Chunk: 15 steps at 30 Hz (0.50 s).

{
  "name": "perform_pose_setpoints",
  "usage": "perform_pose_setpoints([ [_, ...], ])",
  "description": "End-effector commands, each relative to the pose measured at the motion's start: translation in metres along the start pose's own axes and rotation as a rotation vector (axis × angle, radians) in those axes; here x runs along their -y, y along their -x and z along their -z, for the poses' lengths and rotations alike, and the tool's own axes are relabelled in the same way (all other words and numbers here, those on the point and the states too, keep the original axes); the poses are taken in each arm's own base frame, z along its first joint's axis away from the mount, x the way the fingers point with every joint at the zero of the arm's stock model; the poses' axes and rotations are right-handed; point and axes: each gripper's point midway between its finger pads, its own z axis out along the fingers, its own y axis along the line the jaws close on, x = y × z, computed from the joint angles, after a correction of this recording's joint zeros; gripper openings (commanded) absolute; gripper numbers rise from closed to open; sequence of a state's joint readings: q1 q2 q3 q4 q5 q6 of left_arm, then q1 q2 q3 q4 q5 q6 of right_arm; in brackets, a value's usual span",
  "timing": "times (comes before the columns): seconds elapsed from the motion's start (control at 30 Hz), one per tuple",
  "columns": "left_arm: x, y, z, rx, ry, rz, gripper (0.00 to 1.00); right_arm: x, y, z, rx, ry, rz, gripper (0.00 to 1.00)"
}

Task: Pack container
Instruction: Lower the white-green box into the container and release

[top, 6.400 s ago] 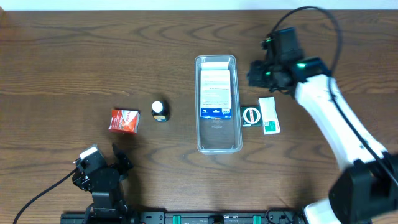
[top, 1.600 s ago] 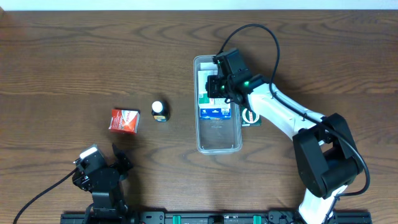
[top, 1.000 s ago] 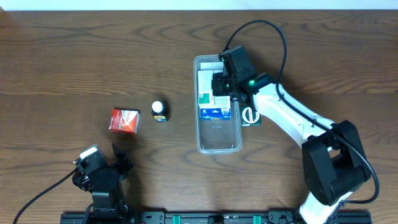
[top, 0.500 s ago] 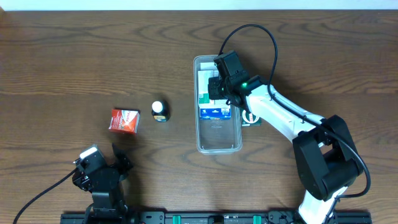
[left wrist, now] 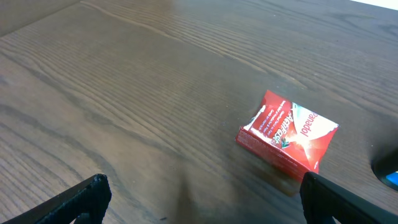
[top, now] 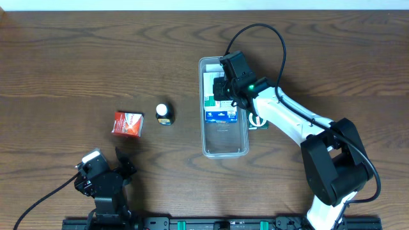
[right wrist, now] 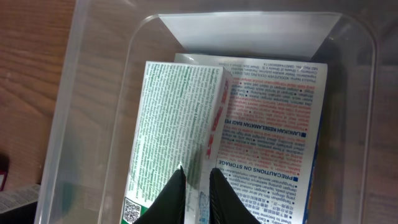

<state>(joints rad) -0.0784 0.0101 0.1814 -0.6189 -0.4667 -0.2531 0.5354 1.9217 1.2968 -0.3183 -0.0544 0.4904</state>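
Observation:
The container point(top: 224, 145) is a long clear plastic tray in the middle of the table, also seen in the right wrist view point(right wrist: 93, 112). A blue-and-white box point(top: 225, 115) lies flat in its far half point(right wrist: 273, 124). My right gripper point(top: 221, 87) is low inside the container, its fingers point(right wrist: 198, 190) nearly together on the near edge of a green-and-white box point(right wrist: 171, 130) that leans on the blue-and-white one. My left gripper point(top: 123, 167) is open and empty point(left wrist: 205, 211) near the front left, short of a red box point(top: 128, 123) point(left wrist: 287, 138).
A small dark bottle with a white cap point(top: 165, 114) stands between the red box and the container. A green box with a white ring on it lies on the table just right of the container, under my right arm.
My right arm came from the far right, and the green-and-white box went from the table beside the container into it. In the last half second nothing moved. The left arm stayed still.

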Motion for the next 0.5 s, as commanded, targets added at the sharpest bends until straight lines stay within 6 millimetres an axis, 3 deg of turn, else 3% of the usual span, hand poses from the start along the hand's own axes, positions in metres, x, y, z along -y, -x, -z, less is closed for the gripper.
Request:
perform_pose_setpoints([
  [0.0, -0.002, -0.006, -0.003, -0.010, 0.014, -0.018, 0.98, -0.003, -0.005, -0.005, -0.013, -0.004, -0.005, 0.11],
  [0.23, -0.002, -0.006, -0.003, -0.010, 0.014, -0.018, 0.98, -0.002, -0.016, -0.024, -0.047, 0.004, -0.011, 0.08],
  [0.47, -0.002, -0.006, -0.003, -0.010, 0.014, -0.018, 0.98, -0.016, -0.004, -0.014, -0.009, 0.068, 0.050, 0.13],
])
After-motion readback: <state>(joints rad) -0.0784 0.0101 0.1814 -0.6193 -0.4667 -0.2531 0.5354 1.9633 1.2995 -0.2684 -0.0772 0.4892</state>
